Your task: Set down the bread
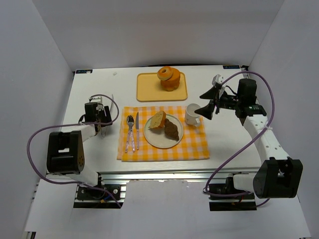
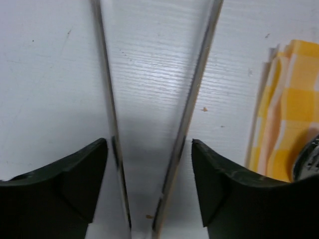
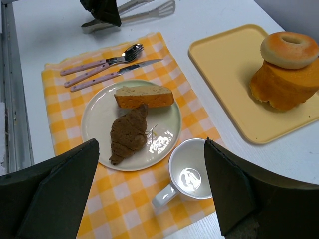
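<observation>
Bread (image 1: pixel 169 78) is lying in two places in the top view. A bagel (image 1: pixel 166 73) is sitting on an orange bun (image 1: pixel 171 85) at the far side of the yellow tray (image 1: pixel 147 92). A slice (image 1: pixel 158 120) and a dark croissant (image 1: pixel 172 130) are resting against each other on the white plate (image 1: pixel 151 137), which sits on the checked placemat (image 1: pixel 194 147). The left hand (image 1: pixel 99 120) is hanging low over the table (image 1: pixel 89 149), left of the placemat. The right hand (image 1: pixel 211 106) is hovering just beside the cup (image 1: pixel 192 114), its fingers spread and carrying nothing.

The left wrist view is showing the left hand open around a pair of metal tongs (image 2: pixel 192 119), one finger (image 2: pixel 82 172) just outside each blade. The blades are splaying apart with only bare table between them.

In the right wrist view the cup is looking empty. The plate is holding only the slice and the croissant, and the tray only the bagel and bun.

All of it is probably light, soft and crumbly. The bagel is perching loosely, so it is likely to slide off if the bun is nudged. It seems best taken first, across its outer sides, with the tongs squeezing gently so the crust is not crushed.
</observation>
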Controlling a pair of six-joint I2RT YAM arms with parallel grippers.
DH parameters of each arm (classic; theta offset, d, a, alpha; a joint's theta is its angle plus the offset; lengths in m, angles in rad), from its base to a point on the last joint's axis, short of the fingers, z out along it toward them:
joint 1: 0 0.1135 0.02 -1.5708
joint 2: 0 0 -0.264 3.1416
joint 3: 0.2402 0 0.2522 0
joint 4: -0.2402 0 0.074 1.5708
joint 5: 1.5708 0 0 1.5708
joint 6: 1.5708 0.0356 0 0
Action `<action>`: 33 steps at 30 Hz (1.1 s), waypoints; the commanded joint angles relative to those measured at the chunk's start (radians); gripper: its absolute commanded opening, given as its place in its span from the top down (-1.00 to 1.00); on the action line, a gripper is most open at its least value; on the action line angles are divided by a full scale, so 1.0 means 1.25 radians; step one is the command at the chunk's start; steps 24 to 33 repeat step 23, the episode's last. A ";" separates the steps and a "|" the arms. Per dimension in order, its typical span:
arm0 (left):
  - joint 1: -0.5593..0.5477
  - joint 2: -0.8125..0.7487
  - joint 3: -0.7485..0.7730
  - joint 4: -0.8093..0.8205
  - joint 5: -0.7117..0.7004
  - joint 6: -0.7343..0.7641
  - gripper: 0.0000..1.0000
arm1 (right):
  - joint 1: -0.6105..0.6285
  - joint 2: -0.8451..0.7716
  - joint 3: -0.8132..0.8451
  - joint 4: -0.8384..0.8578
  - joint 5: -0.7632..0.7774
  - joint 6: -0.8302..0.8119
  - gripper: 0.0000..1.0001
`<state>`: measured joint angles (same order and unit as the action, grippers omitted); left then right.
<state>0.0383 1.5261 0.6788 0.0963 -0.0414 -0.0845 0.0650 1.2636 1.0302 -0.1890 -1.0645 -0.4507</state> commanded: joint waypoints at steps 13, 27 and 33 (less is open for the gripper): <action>0.052 -0.083 0.032 0.005 0.102 -0.069 -0.96 | -0.004 -0.043 0.013 0.062 0.443 0.311 -0.79; 0.052 -0.298 0.025 -0.047 0.152 -0.266 -0.96 | -0.004 -0.019 0.059 0.043 0.459 0.352 -0.79; 0.052 -0.298 0.025 -0.047 0.152 -0.266 -0.96 | -0.004 -0.019 0.059 0.043 0.459 0.352 -0.79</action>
